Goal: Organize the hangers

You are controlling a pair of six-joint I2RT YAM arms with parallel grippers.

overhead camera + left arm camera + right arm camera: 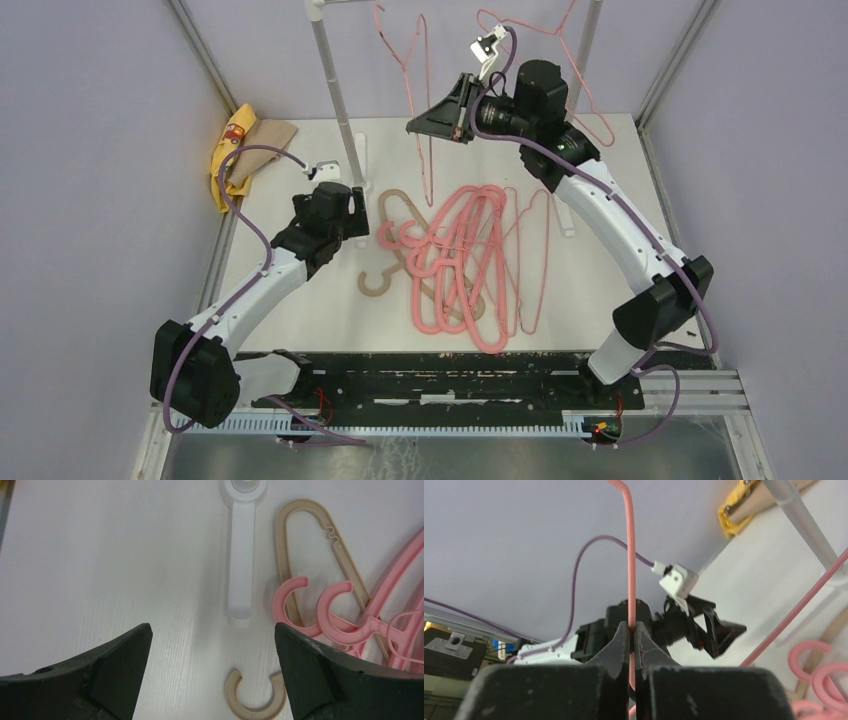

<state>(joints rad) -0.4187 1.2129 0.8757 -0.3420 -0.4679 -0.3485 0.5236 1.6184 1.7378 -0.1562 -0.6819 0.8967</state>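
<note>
A pile of thick pink hangers (pixel 462 255) lies mid-table, with thin pink wire ones (pixel 540 260) on its right side. A tan hanger (pixel 385 215) lies at the pile's left, its hook (pixel 375 283) toward me. My left gripper (pixel 352 215) is open and empty well above the table; in the left wrist view (pixel 212 630) the tan hook (pixel 255 695) lies by the right finger and pink hooks (pixel 292 600) beyond. My right gripper (pixel 420 125) is raised near the rack, shut on a thin pink wire hanger (pixel 428 170), as the right wrist view (pixel 630 627) shows with the wire (pixel 629 555) between the jaws. Another pink wire hanger (pixel 585 90) hangs at the back right.
Two white rack poles (pixel 335 90) (pixel 590 40) stand at the back; a white foot (pixel 241 555) lies flat ahead of my left gripper. A yellow-and-tan cloth (pixel 240 145) lies at the table's back left edge. Metal frame posts stand at the corners.
</note>
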